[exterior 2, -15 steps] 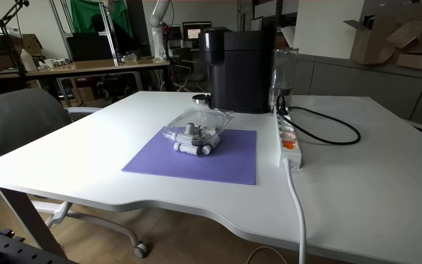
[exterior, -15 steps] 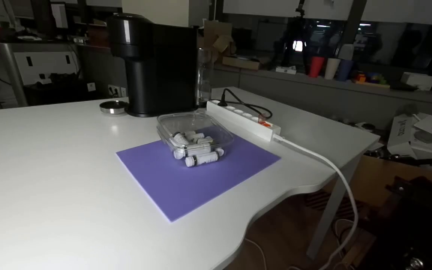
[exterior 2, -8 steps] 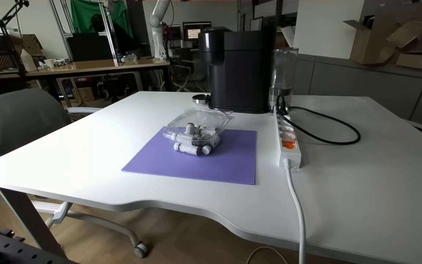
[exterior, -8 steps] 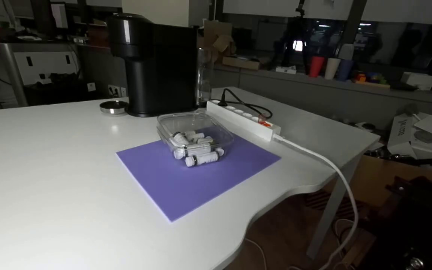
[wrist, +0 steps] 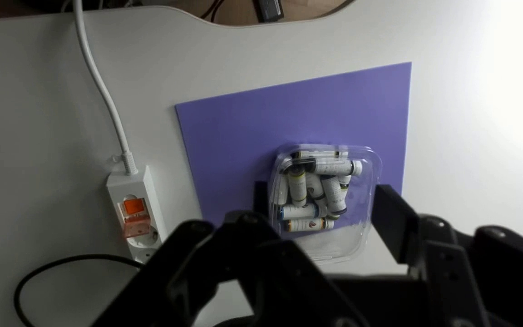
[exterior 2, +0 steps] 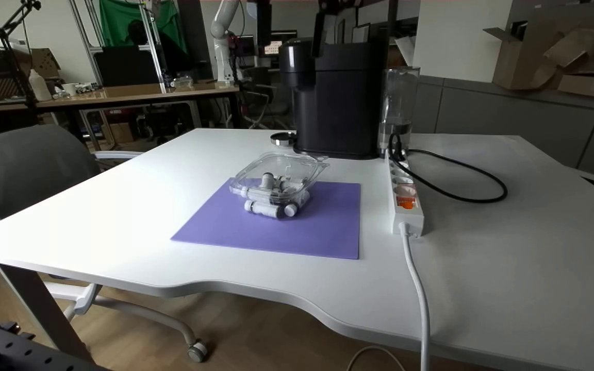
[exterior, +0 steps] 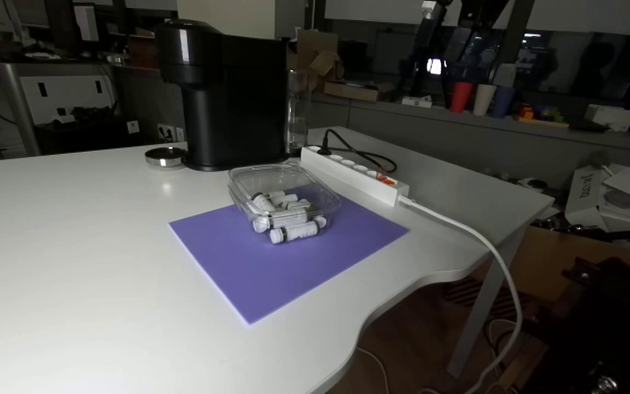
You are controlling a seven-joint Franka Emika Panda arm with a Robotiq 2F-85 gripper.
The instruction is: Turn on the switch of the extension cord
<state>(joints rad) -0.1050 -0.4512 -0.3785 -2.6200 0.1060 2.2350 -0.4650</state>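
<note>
The extension cord (exterior: 350, 178) is a long white power strip on the white table; it also shows in an exterior view (exterior 2: 414, 220) and in the wrist view (wrist: 120, 185). An orange switch (wrist: 133, 205) with a reddish see-through cover (wrist: 137, 226) sits near its cable end. A black plug (exterior: 324, 149) is in the far end. My gripper (wrist: 323, 200) is open, with nothing between its fingers, well above the table. In the wrist view the strip lies left of it. Its fingers show at the top edge of both exterior views (exterior 2: 291, 44).
A clear plastic box (wrist: 357, 227) of small bottles stands on a purple mat (exterior: 271, 279), below the gripper. A black machine (exterior: 255, 104) with a clear tank (exterior 2: 400, 98) stands behind. A black cable (exterior 2: 462, 198) loops beside the strip. The white cable (exterior: 473, 232) hangs over the table edge.
My gripper has come into view at the top of both exterior views, where it did not show before. The strip, box and mat have not moved.
</note>
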